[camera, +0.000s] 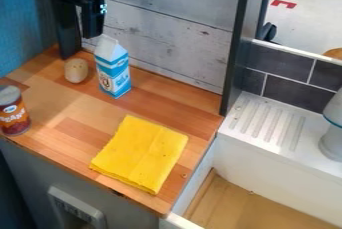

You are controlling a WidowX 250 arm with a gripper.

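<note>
Because its flat base bears it, the blue-and-white carton (113, 74) stands upright on the surface (73, 105), just beside a pale rounded thing (76, 70), nearest the claw (92, 32), whose grip I cannot tell; yellow cloth (140, 153) lies spread flat, apart.

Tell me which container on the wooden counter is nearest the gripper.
The blue-and-white carton, upright with a peaked top, just below the gripper in the view. The round can stands farther off, at the view's left edge.
</note>
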